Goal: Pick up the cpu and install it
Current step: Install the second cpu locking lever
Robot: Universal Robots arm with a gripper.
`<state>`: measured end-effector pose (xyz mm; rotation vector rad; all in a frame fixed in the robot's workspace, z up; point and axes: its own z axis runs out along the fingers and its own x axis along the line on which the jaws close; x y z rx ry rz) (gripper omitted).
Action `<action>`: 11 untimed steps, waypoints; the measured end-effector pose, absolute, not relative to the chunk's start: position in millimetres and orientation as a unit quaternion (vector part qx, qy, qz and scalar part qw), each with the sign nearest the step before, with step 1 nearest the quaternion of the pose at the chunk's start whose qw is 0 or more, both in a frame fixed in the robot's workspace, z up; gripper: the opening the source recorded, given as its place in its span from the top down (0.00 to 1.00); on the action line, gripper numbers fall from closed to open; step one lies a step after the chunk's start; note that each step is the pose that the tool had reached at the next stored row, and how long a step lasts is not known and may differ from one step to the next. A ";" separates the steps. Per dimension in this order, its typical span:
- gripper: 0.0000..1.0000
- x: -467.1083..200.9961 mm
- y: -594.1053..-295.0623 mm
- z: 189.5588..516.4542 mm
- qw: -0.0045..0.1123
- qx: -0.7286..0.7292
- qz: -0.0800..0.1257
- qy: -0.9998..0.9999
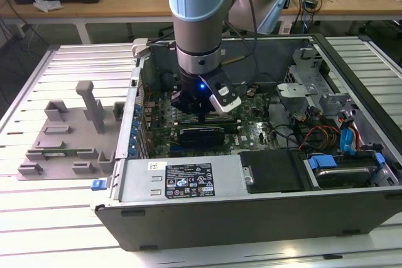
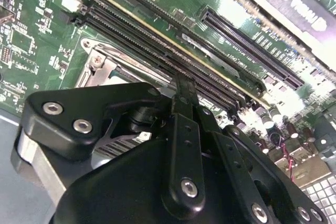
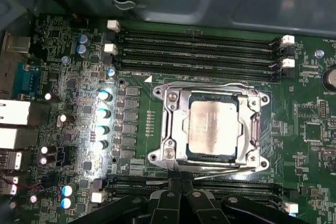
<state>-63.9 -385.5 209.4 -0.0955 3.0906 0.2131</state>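
Slatted metal tabletop (image 1: 56, 243) carries an open computer case (image 1: 251, 205). Inside, the arm's gripper (image 3: 181, 184) hovers over the green motherboard (image 3: 79, 56), fingers drawn together and empty. Just beyond sits the cpu (image 3: 212, 128), already in its metal-framed socket (image 3: 170, 124).

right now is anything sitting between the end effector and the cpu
Nothing visible does. In the first wrist view the cpu lies uncovered inside the socket frame, and the end effector sits just beside that frame.
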 end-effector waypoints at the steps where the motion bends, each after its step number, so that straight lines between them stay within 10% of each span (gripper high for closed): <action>1: 0.89 -63.9 -386.0 209.2 0.021 -0.030 0.072 0.997; 11: 0.89 -74.2 -387.1 207.5 0.022 -0.017 0.081 0.996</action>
